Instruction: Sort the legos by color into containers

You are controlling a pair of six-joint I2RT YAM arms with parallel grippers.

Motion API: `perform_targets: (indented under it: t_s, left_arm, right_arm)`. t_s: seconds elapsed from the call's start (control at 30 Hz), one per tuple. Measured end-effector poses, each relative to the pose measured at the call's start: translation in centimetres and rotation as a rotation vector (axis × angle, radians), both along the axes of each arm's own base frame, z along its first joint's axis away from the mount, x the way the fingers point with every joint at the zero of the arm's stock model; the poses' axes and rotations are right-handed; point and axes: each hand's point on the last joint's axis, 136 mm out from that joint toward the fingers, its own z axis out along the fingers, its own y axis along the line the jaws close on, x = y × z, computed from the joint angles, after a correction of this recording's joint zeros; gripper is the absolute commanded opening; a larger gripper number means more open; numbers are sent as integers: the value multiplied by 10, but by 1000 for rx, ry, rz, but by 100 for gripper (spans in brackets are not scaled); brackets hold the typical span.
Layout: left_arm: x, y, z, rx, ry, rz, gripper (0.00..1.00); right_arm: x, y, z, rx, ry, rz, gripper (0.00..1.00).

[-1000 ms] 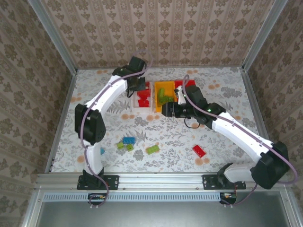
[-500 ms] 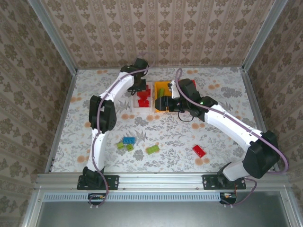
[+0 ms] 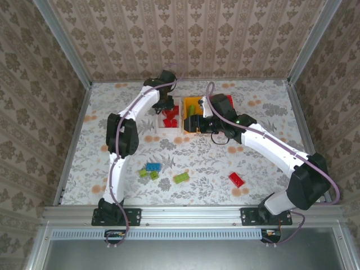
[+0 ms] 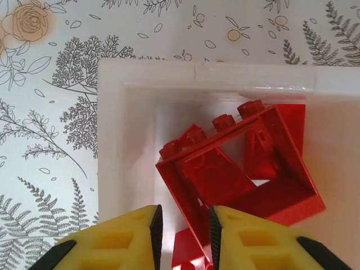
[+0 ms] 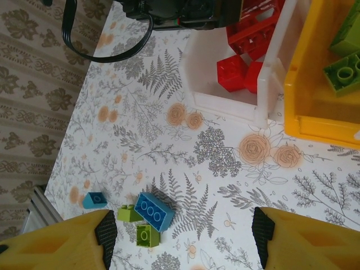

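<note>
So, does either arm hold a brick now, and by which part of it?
Nothing is held. The right fingers are wide apart with nothing between them; the left fingers stand slightly apart above the white bin, clamping no brick.

Light is bright, even and diffuse, falling from above. On the worktop (image 3: 202,163) in the top view, shadows are faint and soft-edged. That view stretches at its borders, where the side walls (image 3: 34,112) slant steeply.

In the left wrist view the white bin (image 4: 112,140) ahead of the left hand (image 4: 184,225) is nearly washed out, with a streak of glare along its far rim. The red frame (image 4: 292,197) inside is sharp, and the fingers (image 4: 112,247) are soft.

In the right wrist view the fingers of the right hand (image 5: 183,229) blur at the bottom corners. The worktop print and the blue brick (image 5: 152,211) between them are crisp, and the yellow bin (image 5: 315,121) beyond looks strongly saturated.
</note>
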Motion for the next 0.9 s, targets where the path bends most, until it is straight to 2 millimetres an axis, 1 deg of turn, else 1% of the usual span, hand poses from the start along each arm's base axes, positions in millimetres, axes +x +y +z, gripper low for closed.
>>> perform_targets:
  t_s: [0.07,0.13,0.23,0.3,0.33,0.4,0.43,0.47,0.5,0.53,0.6,0.63,0.7,0.73,0.8,0.9]
  left_arm:
    - [-3,0,12,-14,-13,4,36]
    - [-11,2,31,-38,-33,13,40]
    - [-34,12,66,-86,-67,43,45]
    - [-60,27,93,-134,-92,76,46]
    - [-72,37,102,-154,-101,96,47]
    - [-102,68,118,-193,-114,168,47]
    - [-120,87,122,-211,-117,217,47]
    - [-133,102,124,-222,-121,257,48]
    - [-151,121,126,-235,-124,312,48]
    - [-169,137,125,-241,-121,358,48]
    - [-205,157,122,-248,-109,427,48]
    - [-222,164,121,-251,-102,450,48]
    - [-252,174,121,-260,-96,488,48]
    - [-265,178,122,-266,-98,505,48]
    - [-286,186,128,-274,-112,536,48]
    - [-309,196,136,-277,-137,570,49]
  right_arm:
    - [-1,2,-2,4,-35,29,69]
    - [-7,4,-9,-8,-70,71,69]
    - [-25,14,-30,-61,-119,179,70]
    - [-46,29,-45,-99,-163,294,72]
    - [-56,36,-49,-110,-185,341,73]
    - [-80,56,-58,-131,-248,464,75]
    - [-91,68,-61,-138,-281,524,75]
    - [-101,78,-64,-140,-310,573,76]
    - [-112,93,-67,-138,-345,632,76]
    - [-121,104,-71,-136,-373,677,77]
    - [-138,126,-82,-130,-412,751,80]
    - [-145,136,-90,-128,-430,784,83]
    - [-158,156,-106,-132,-455,838,84]
    - [-163,167,-116,-140,-465,860,84]
    - [-172,189,-131,-151,-490,891,86]
    - [-180,223,-146,-157,-542,901,89]
